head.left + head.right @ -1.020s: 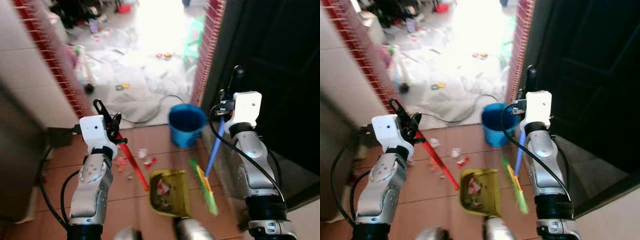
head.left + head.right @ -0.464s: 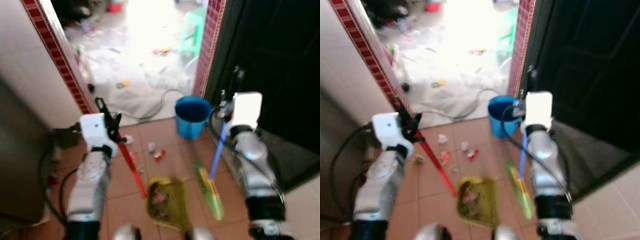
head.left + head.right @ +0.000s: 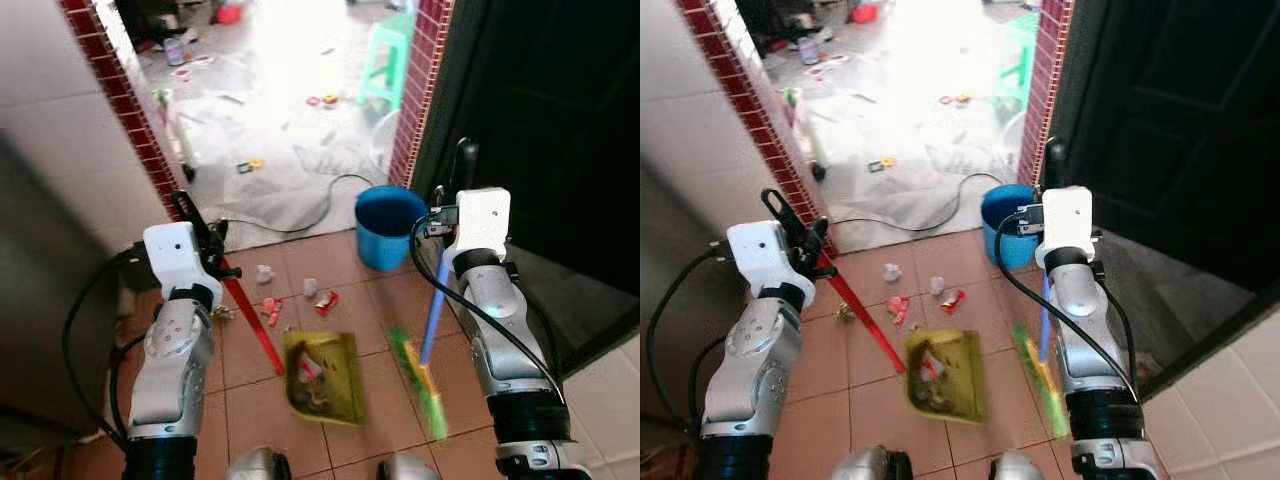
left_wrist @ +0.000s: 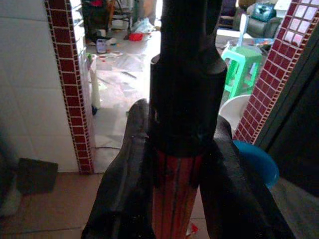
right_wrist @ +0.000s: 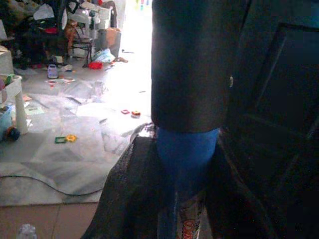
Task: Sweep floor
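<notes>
1. Left gripper [image 4: 174, 164] is clamping the red dustpan handle [image 3: 248, 318]; black fingers [image 4: 124, 184] are pressing both sides of the ribbed red shaft just under its black cap.
2. Right gripper [image 5: 182, 169] is closing round the blue broom handle [image 3: 434, 305], black fingers [image 5: 127, 194] sitting on either side, under the dark end grip.
3. Red handle is running long and straight, slanting down from the left gripper toward the robot's right and ending at the yellow dustpan [image 3: 323, 376].
4. Dustpan is lying flat on the brown tile floor [image 3: 250, 420], roughly between the two arms, holding bits of litter.
5. Blue handle is standing close to upright, tilting slightly, dropping to the green and yellow broom head [image 3: 422, 384] on the tiles just right of the dustpan; the head is blurry.
6. Small scraps [image 3: 297, 296] are lying on the tiles beyond the dustpan.
7. Round blue bucket [image 3: 388, 225] is sitting by the doorway, near the red brick-pattern door frame [image 3: 420, 85].
8. Black cable [image 3: 300, 222] is trailing over the pale floor outside.
</notes>
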You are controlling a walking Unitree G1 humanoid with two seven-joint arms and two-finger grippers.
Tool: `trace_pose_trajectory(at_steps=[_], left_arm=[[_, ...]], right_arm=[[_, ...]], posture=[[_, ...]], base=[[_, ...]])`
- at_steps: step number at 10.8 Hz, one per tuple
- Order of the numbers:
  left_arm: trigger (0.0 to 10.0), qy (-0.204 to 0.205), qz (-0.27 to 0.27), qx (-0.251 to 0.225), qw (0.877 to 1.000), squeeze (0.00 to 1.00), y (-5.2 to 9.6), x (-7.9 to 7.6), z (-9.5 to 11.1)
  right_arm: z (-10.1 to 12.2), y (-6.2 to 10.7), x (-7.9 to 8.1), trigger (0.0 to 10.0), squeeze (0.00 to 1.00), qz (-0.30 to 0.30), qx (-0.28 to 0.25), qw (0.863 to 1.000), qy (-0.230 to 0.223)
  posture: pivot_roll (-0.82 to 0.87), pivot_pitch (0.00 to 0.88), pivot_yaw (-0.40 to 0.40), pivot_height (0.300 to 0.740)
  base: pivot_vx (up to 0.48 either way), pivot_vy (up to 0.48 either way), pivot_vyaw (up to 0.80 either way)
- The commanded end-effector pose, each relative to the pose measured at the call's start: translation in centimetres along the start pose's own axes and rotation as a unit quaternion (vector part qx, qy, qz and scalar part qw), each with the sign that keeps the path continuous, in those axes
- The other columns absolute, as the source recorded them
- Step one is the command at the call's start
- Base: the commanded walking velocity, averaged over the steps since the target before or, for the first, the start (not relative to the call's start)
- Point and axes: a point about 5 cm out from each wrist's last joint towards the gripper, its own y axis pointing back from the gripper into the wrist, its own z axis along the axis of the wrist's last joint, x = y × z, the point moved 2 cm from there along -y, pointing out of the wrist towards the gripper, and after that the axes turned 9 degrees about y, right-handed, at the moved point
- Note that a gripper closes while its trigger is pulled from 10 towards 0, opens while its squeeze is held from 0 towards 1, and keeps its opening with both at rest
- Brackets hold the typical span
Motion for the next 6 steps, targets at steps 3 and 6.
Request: trace_pose_trajectory(at_steps=[3,6], left_arm=[[10.0,0.017,0.002,-0.097,0.995,0.0,-1.5,-0.8,5.4],[10.0,0.046,-0.029,-0.196,0.979,0.0,-3.2,-2.6,12.5]], right_arm=[[-0.3,-0.2,-0.5,10.0,0.0,-0.007,0.01,1.0,0.021],[-1.1,0.0,-0.4,10.0,0.0,-0.012,0.032,0.999,0.027]], posture=[[-0.13,0.046,0.073,0.74],[-0.12,0.049,0.077,0.74]], base=[[0.0,0.0,0.0],[0.0,0.0,-0.27]])
